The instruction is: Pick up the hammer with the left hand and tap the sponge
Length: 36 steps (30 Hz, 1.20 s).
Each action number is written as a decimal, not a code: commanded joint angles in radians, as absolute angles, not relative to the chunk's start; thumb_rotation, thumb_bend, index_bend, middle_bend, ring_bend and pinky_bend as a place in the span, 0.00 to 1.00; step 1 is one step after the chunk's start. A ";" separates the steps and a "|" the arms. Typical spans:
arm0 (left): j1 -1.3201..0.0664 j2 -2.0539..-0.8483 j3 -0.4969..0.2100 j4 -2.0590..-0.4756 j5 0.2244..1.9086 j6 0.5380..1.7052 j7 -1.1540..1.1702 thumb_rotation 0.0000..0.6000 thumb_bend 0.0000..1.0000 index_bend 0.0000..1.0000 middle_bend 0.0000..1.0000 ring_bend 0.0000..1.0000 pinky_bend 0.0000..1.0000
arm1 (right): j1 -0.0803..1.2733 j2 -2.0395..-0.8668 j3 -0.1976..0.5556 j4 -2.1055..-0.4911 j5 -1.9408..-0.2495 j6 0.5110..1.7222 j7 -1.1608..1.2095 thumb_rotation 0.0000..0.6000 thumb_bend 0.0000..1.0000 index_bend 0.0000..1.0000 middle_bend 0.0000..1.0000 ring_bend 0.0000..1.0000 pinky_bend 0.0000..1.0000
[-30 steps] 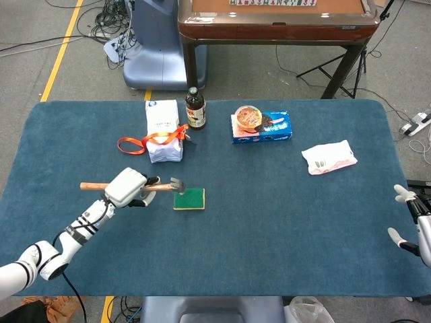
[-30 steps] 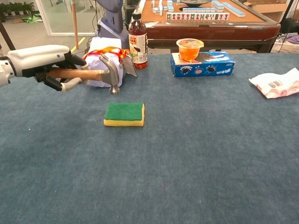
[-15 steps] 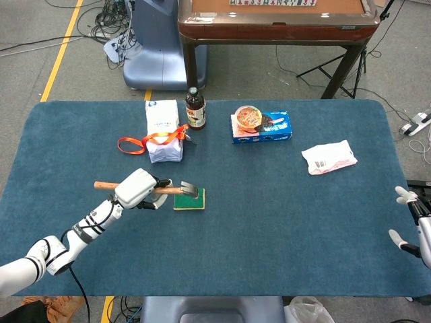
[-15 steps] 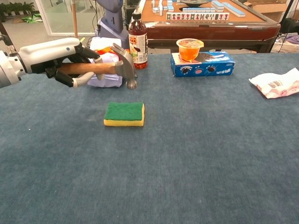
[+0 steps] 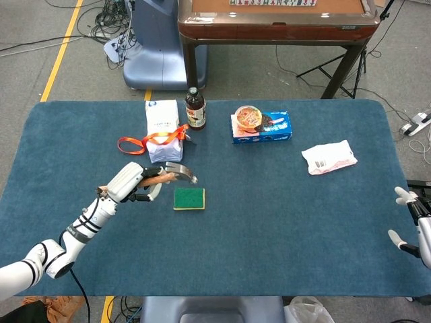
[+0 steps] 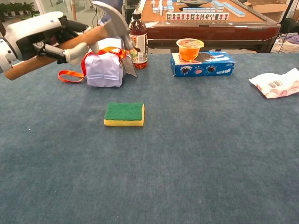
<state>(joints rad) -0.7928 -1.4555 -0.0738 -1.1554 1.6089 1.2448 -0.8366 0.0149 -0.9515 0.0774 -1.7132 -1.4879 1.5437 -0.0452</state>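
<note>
My left hand (image 5: 130,182) (image 6: 44,33) grips the wooden handle of a hammer (image 5: 170,173) (image 6: 79,38). The hammer is raised and tilted, its steel head (image 6: 113,22) up high, above and to the left of the sponge. The green-and-yellow sponge (image 5: 189,198) (image 6: 124,114) lies flat on the blue table, apart from the hammer. My right hand (image 5: 412,225) rests at the table's right edge in the head view, fingers spread and holding nothing.
A white parcel with an orange ribbon (image 5: 163,134) (image 6: 103,66) and a dark bottle (image 5: 195,109) (image 6: 138,41) stand behind the sponge. A blue box with an orange cup on it (image 5: 261,126) (image 6: 202,63) sits further right. A white packet (image 5: 328,157) (image 6: 274,82) lies at the right.
My left hand first carried the hammer right towards the sponge, then swung its head upward. The hammer now sits higher and tilted. The sponge and right hand stayed put.
</note>
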 commanded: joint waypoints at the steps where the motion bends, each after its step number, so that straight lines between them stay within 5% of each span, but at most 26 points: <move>1: -0.782 -1.447 -0.102 -1.176 1.576 1.251 -0.852 1.00 0.54 0.72 0.82 0.79 0.97 | 0.015 -0.951 0.077 -1.714 -1.489 1.543 -0.047 1.00 0.19 0.17 0.33 0.23 0.30; 25: -0.837 -1.717 0.032 -0.720 1.699 1.144 -0.472 1.00 0.54 0.72 0.82 0.78 0.97 | 0.006 -0.949 0.073 -1.707 -1.478 1.541 -0.039 1.00 0.19 0.17 0.33 0.23 0.30; 36: -0.821 -1.628 -0.009 -0.887 1.639 1.177 -0.625 1.00 0.54 0.72 0.82 0.77 0.96 | -0.001 -0.949 0.073 -1.700 -1.479 1.552 -0.027 1.00 0.19 0.17 0.33 0.23 0.30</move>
<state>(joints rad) -0.8309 -1.6742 0.0160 -0.8147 1.6664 1.1514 -0.5578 -0.0013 -0.9487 0.0733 -1.6999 -1.4786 1.5520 -0.0271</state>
